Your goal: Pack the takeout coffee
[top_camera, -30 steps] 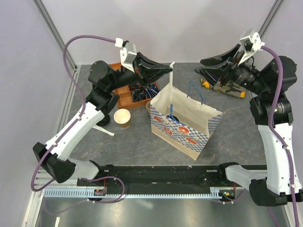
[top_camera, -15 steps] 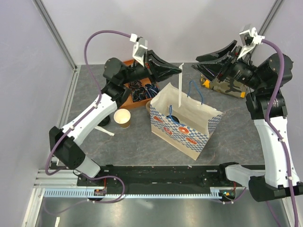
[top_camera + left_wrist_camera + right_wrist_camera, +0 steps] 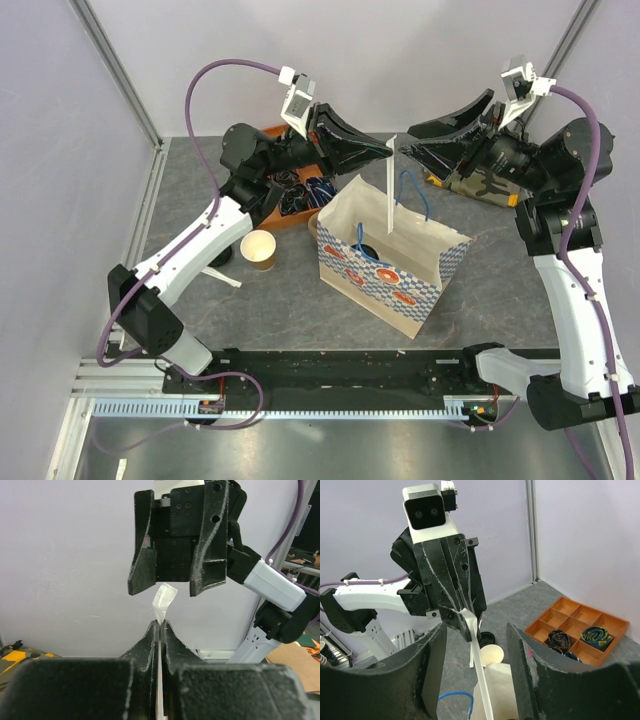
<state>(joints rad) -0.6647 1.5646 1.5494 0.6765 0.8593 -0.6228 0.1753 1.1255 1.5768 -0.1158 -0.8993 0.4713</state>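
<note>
Loose white stick (image 3: 222,274): lies flat on the grey table (image 3: 270,310) at the left, beside the left arm's lower link.
Lidless tan cup (image 3: 258,248): stands upright on the table, left of the bag and on the near side of the tray, apart from both.
Orange tray (image 3: 268,205): sits far left, split into compartments, with dark coiled items in some. It is partly covered by the left arm.
Left gripper (image 3: 387,150): raised above the bag's far edge, pointing right. Its jaws are pressed together, clamped on the top of the white strip. In the left wrist view the strip's crimped end sticks out just past the fingertips.
White strip (image 3: 387,195): long, thin and flat, hanging straight down from the left gripper. Its lower end is over the bag's open mouth, but I cannot tell whether it reaches below the rim.
Paper bag (image 3: 400,290): upright in the middle of the table with its mouth open. It has blue cord handles and a blue and red pattern on its near face.
Takeout coffee (image 3: 364,250): inside the bag, toward its left. Only a dark round patch, seemingly the lid, shows behind a blue handle, and the cup wall is hidden.
Right gripper (image 3: 408,140): raised just right of the strip's top, pointing left and facing the left gripper. Its jaws are wide apart and grip nothing.
Camouflage-patterned packet (image 3: 480,185): lies flat at the far right of the table, under the right arm.
</note>
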